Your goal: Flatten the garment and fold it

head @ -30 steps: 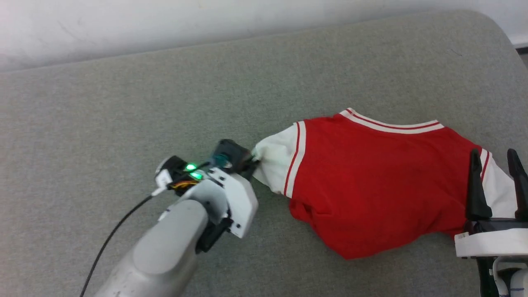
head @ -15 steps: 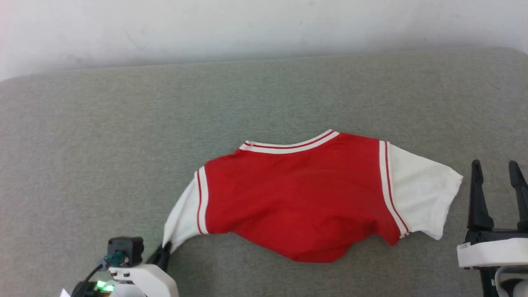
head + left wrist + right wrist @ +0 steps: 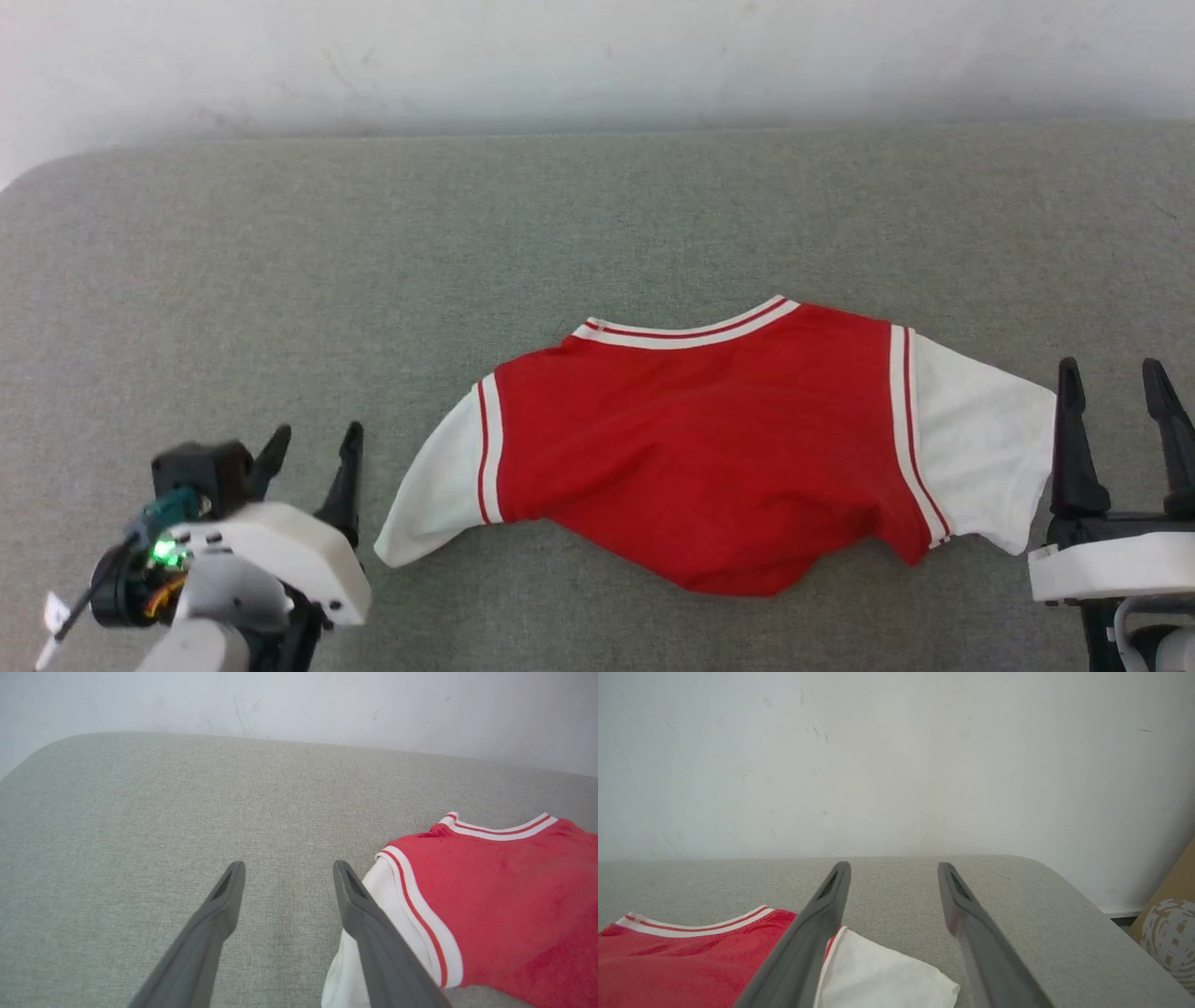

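Two grippers flank the garment (image 3: 700,457) on the grey table (image 3: 373,233): the left gripper (image 3: 316,434) just beside one white sleeve (image 3: 439,485), the right gripper (image 3: 1109,373) near the other, both sets of fingers (image 3: 219,914) spread wide and holding nothing. Sleeves lie out, but the hem (image 3: 738,579) is bunched, so flattening looks unfinished and folding not yet begun.

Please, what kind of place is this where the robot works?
Probably a plain indoor room, perhaps a test space. A grey fabric-covered surface with rounded corners stands against a bare, scuffed white wall. The red garment lies on it, and brown cardboard shows past its corner.
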Motion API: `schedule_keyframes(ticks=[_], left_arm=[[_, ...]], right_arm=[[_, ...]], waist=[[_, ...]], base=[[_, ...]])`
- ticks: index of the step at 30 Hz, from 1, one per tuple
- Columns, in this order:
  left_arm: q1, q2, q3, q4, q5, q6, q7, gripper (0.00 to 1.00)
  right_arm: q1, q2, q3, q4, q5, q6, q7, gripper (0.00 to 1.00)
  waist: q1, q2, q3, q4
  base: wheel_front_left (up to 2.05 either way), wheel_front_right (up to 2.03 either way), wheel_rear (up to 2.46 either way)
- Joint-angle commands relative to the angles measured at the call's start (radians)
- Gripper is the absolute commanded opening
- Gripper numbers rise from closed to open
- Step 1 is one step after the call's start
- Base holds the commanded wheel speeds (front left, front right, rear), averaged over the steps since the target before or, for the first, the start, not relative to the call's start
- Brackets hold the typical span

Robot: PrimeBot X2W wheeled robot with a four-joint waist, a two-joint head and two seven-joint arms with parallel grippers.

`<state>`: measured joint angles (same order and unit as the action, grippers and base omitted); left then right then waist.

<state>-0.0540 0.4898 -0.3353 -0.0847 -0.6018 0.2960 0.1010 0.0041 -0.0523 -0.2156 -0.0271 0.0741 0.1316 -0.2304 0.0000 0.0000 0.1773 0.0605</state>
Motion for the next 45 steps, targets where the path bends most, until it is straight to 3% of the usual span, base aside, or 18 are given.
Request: schedule_keyframes(ticks=[1,9,18,19,20,25,29,34,39,45], left_arm=[[-0.020,0.006,0.002,0.002,0.004,0.003,0.008,1.00],[-0.150,0.029,-0.096,0.147,-0.043,-0.122,0.212,1.00],[-0.179,0.034,-0.180,0.226,-0.079,-0.176,0.393,1.00],[-0.180,0.030,-0.188,0.236,-0.078,-0.176,0.402,0.43],[-0.181,0.024,-0.193,0.246,-0.078,-0.174,0.406,0.00],[-0.183,-0.016,-0.181,0.259,-0.087,-0.171,0.342,0.00],[-0.181,-0.051,-0.091,0.217,-0.074,-0.103,0.159,0.00],[-0.118,-0.057,0.001,0.127,-0.072,-0.032,0.016,0.00],[-0.037,-0.048,0.062,0.037,-0.088,0.012,-0.040,0.00],[-0.020,-0.054,0.060,0.006,-0.095,0.016,-0.045,0.00]], right_arm=[[-0.008,0.002,0.003,-0.005,0.001,-0.001,0.000,1.00],[-0.029,0.002,0.007,-0.005,0.001,-0.001,-0.001,1.00],[-0.038,0.002,-0.001,0.004,0.002,-0.001,-0.005,1.00],[-0.039,0.002,-0.002,0.005,0.003,-0.001,-0.006,1.00],[-0.041,0.002,-0.003,0.007,0.003,-0.001,-0.007,1.00],[-0.049,0.002,-0.003,0.013,0.003,-0.001,-0.010,1.00],[-0.054,0.002,-0.004,0.012,-0.010,-0.001,-0.010,1.00],[-0.081,0.002,0.006,-0.011,-0.050,-0.001,0.019,1.00],[-0.137,0.002,0.004,0.001,-0.017,-0.001,0.164,1.00],[-0.209,-0.026,-0.002,0.104,-0.044,-0.001,0.415,1.00]], waist=[[0.0000,0.0000,0.006,-0.008],[0.0000,0.0000,0.053,-0.064],[0.0000,0.0000,0.073,-0.084],[0.0000,0.0000,0.074,-0.084],[0.0000,0.0000,0.075,-0.083],[0.0000,0.0000,0.069,-0.072],[0.0000,0.0000,0.055,-0.061],[0.0000,0.0000,0.051,-0.052],[0.0000,0.0000,0.077,-0.047],[0.0000,0.0000,0.117,-0.036]], base=[[0.00,0.00,0.00],[0.00,0.00,0.00],[0.00,0.00,0.00],[0.00,0.00,0.00],[0.00,0.00,0.00],[0.00,0.00,0.00],[0.00,0.00,0.00],[0.00,0.00,0.00],[0.00,0.00,0.00],[0.00,0.00,0.00]])
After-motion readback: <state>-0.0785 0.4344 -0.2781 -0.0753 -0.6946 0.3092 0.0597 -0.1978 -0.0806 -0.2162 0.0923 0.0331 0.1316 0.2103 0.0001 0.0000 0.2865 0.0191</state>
